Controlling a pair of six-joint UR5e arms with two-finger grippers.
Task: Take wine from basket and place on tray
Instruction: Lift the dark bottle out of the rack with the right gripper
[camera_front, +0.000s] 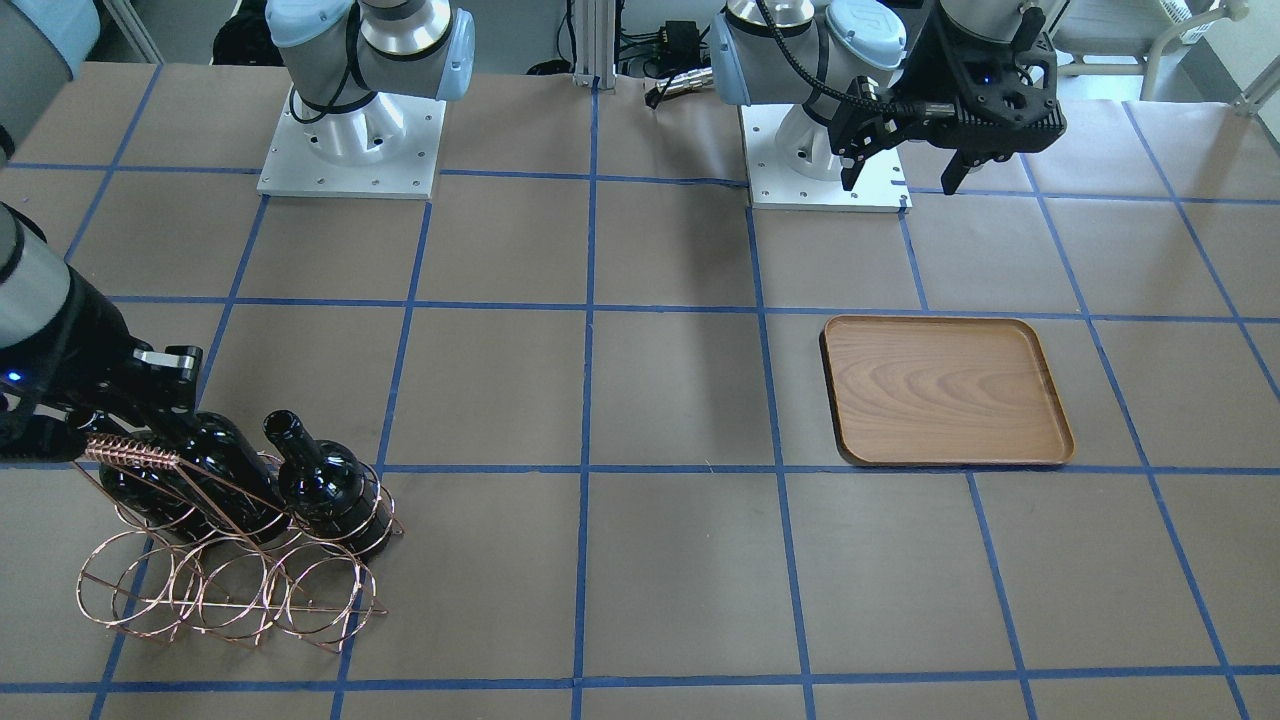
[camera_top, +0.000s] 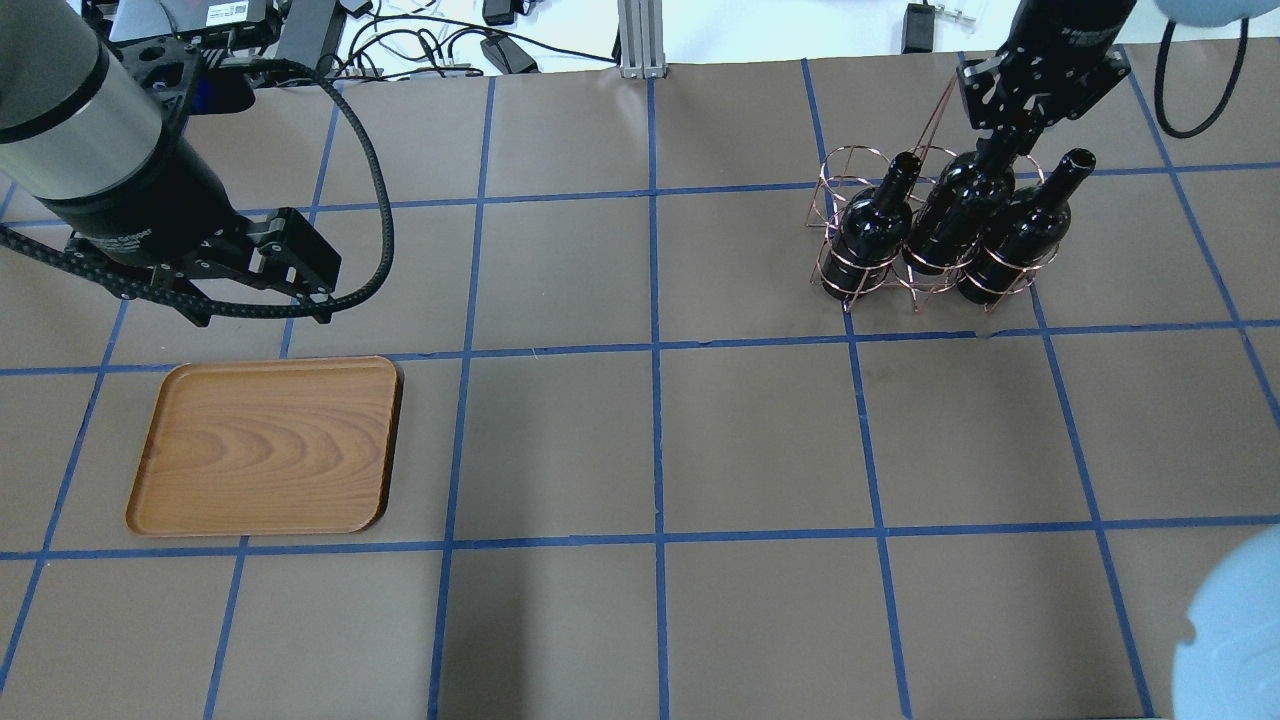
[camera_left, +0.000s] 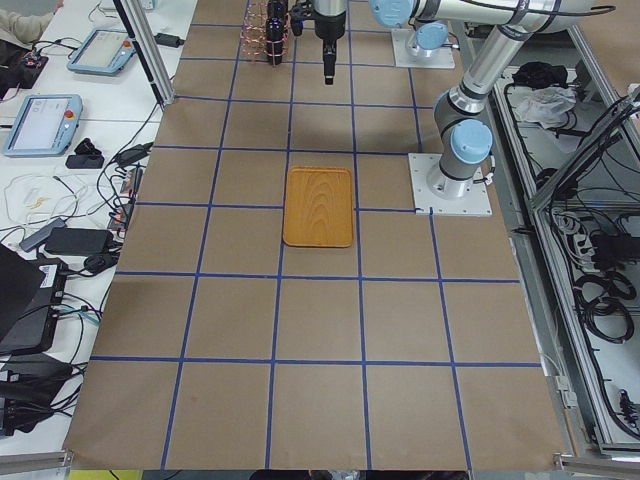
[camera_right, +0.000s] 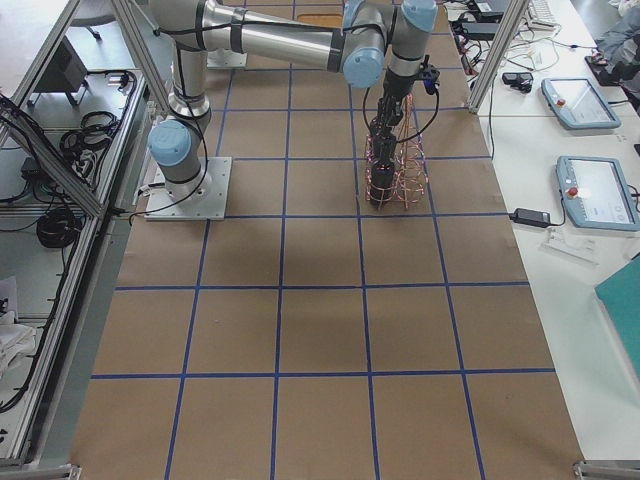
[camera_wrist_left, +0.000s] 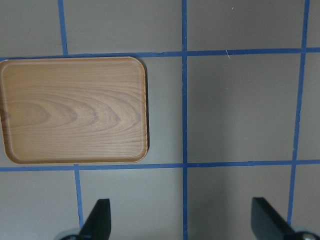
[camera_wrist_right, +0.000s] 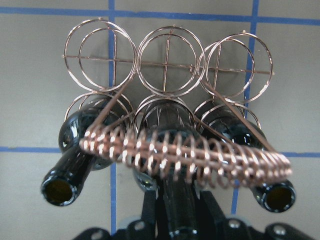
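Observation:
The copper wire basket (camera_top: 846, 172) stands at the far right of the table with three dark wine bottles leaning in its upper rings. My right gripper (camera_top: 1008, 135) is shut on the neck of the middle bottle (camera_top: 958, 212). In the right wrist view my fingers (camera_wrist_right: 150, 212) press both sides of that neck (camera_wrist_right: 175, 205), behind the coiled handle bar (camera_wrist_right: 185, 155). The other two bottles (camera_top: 868, 232) (camera_top: 1018, 238) sit on either side. The empty wooden tray (camera_top: 270, 445) lies at the near left. My left gripper (camera_top: 260, 308) is open and empty, hovering just beyond the tray (camera_wrist_left: 75, 110).
The basket's lower rings (camera_wrist_right: 169, 57) hold nothing. The table is brown paper with a blue tape grid (camera_top: 655, 345). The two arm bases (camera_front: 350, 150) stand at the robot's edge. Cables and boxes (camera_top: 480, 40) lie past the far edge.

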